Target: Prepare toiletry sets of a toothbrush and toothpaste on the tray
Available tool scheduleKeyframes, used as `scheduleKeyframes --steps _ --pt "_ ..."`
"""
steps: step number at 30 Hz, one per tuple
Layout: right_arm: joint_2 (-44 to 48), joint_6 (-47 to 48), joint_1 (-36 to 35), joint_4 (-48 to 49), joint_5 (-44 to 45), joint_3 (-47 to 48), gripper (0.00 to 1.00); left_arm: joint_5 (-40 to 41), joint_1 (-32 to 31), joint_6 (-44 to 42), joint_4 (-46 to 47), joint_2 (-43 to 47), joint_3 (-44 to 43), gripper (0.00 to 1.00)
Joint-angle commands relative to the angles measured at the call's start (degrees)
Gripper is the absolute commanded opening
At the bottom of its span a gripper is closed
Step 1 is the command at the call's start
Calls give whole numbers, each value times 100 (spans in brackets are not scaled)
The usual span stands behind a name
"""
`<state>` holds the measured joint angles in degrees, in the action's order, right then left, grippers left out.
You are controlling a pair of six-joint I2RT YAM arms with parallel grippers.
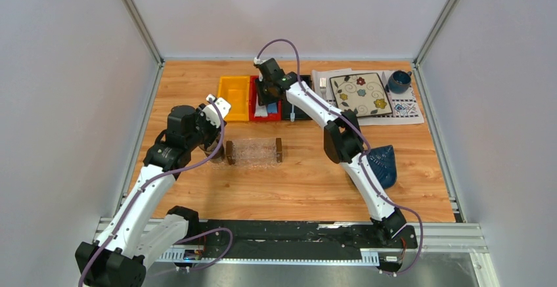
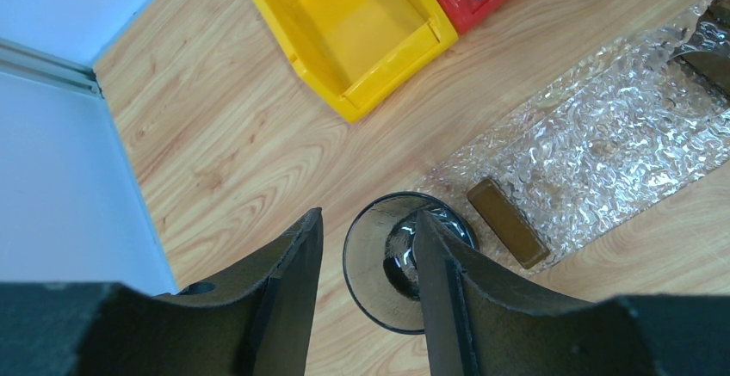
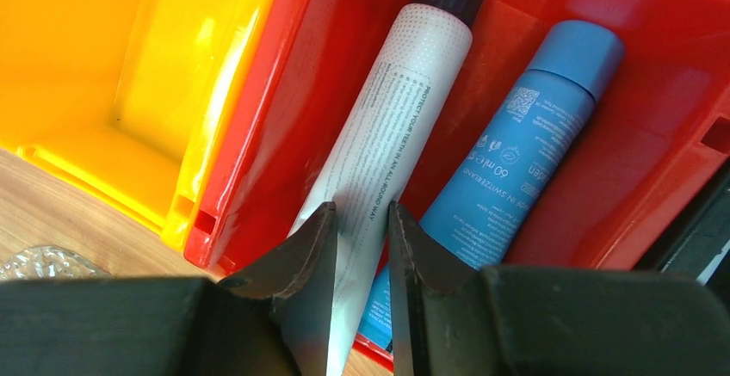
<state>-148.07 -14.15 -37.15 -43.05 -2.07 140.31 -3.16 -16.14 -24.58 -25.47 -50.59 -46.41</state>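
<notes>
The tray (image 1: 253, 150), mid-frame in the top view, is being left bare: no set is begun. The toothpaste is lying in the red bin (image 3: 275, 92) above it, the white tube (image 3: 392, 109) being flanked by the right end effector (image 3: 361, 247), grip uncertain. The left end effector (image 2: 366, 255) is being held half open, empty.

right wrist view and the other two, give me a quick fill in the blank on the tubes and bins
1. The white tube and the blue tube both lie in the ___ bin.
2. The white tube's cap is ___.
3. The right pincer has a finger on either side of the ___ tube.
4. The yellow bin is ___.
Missing words: red; black; white; empty
</notes>
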Motion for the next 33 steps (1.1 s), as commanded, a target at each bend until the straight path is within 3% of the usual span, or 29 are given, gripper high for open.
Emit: scheduleKeyframes --steps 1,21,28,33 --pt "243 88 49 -415 163 119 0 -97 -12 -73 139 5 -140 52" --pt "850 123 129 -415 66 -56 1 -150 -12 -82 130 -21 -210 52" --pt "762 141 111 -397 -119 -294 36 -203 -12 -38 148 -39 -175 52" --pt "596 123 93 -371 -250 -127 46 -203 -12 -73 139 -30 -149 52"
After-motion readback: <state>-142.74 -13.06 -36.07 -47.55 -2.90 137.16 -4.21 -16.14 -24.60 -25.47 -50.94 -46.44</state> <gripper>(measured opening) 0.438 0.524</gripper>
